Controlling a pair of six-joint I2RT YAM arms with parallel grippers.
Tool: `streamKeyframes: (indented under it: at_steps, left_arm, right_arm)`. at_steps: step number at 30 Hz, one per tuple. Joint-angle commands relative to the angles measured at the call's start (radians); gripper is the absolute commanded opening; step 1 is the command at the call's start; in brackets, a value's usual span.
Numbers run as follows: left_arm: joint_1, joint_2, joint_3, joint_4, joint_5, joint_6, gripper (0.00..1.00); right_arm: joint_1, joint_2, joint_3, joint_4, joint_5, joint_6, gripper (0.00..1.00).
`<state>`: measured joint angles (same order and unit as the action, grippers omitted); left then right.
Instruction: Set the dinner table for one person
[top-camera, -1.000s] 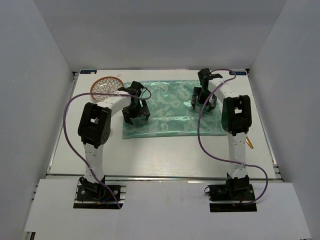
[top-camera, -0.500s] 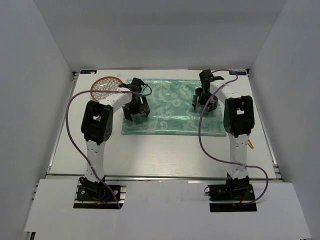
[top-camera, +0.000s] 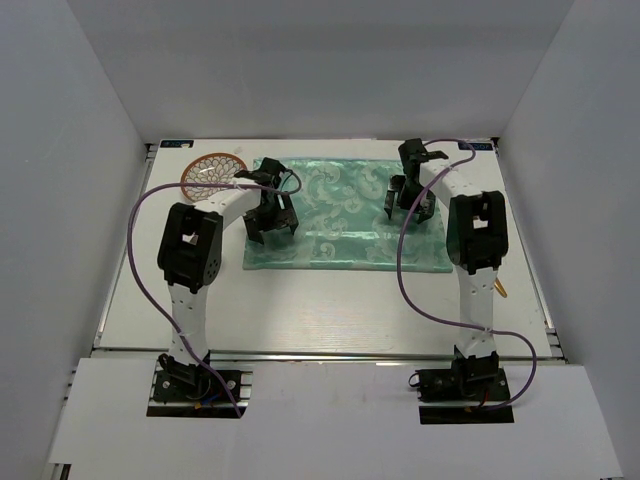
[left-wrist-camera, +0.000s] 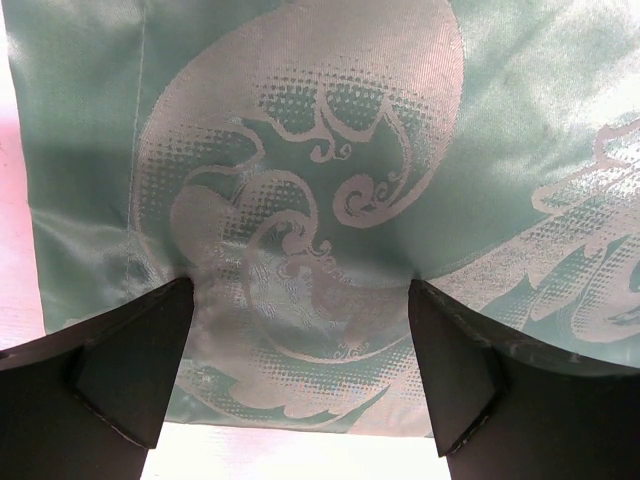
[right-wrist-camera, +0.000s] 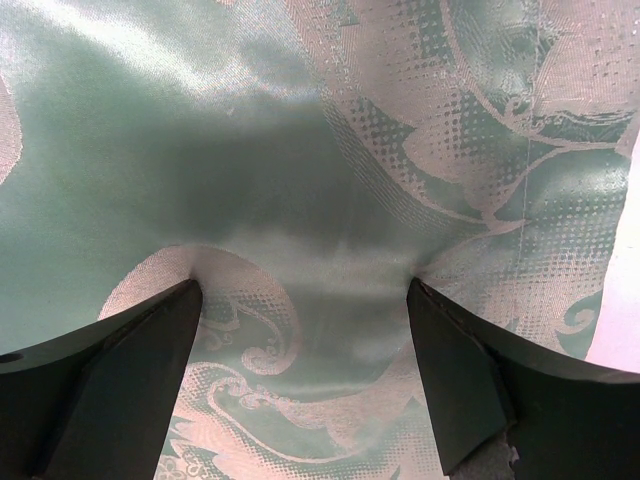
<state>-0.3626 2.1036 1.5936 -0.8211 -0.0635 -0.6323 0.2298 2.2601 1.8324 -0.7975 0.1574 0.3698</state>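
Note:
The white dinner table (top-camera: 300, 310) carries a green patterned cloth mat (top-camera: 340, 215) laid flat in its far middle. My left gripper (top-camera: 270, 220) is open over the mat's left end, with both fingertips down on the cloth (left-wrist-camera: 300, 150). In the left wrist view the gripper (left-wrist-camera: 300, 290) stands close to the mat's edge, with white table (left-wrist-camera: 290, 458) just past it. My right gripper (top-camera: 405, 195) is open over the mat's right end. In the right wrist view it (right-wrist-camera: 305, 285) has both tips touching the cloth (right-wrist-camera: 250, 150). Neither gripper holds anything.
A round plate with a red-brown pattern (top-camera: 212, 172) sits at the far left, beside the mat's corner. A small gold item (top-camera: 500, 290) shows on the table behind the right arm, mostly hidden. A silver rail (top-camera: 320, 352) runs along the near edge. White walls enclose the table.
The left gripper has moved a little away from me on the mat. The mat's near edge has shifted slightly back and lies straighter. The right gripper has hardly moved.

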Motion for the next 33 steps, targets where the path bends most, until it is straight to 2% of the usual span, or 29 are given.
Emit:
streamKeyframes:
  at_steps: [1,9,16,22,24,30,33]
  left_arm:
    - [-0.004,-0.062,-0.017,0.020,0.021,-0.017,0.98]
    - [-0.013,-0.105,-0.132,0.100,0.048,-0.055,0.98]
    - [-0.013,-0.160,-0.123,0.077,0.013,-0.056,0.98]
    - [0.007,-0.160,0.024,-0.024,-0.071,-0.029,0.98]
    - [0.007,-0.149,0.116,-0.093,-0.133,-0.029,0.98]
    - [0.007,-0.160,0.392,-0.231,-0.190,-0.015,0.98]
    - [0.016,-0.226,0.418,-0.269,-0.260,-0.056,0.98]
  right_arm:
    - [-0.009,0.050,0.037,-0.032,-0.022,-0.014,0.89]
    - [-0.012,0.069,0.062,-0.017,-0.050,-0.022,0.89]
    - [-0.006,0.026,0.050,-0.013,-0.039,-0.002,0.89]
    - [-0.007,-0.091,-0.018,0.024,-0.052,0.015,0.89]
    - [-0.007,-0.114,0.022,0.000,-0.050,0.017,0.89]
    - [-0.007,-0.218,0.192,-0.071,-0.039,0.001,0.89]
    - [0.000,-0.336,0.188,-0.075,-0.036,-0.005,0.89]
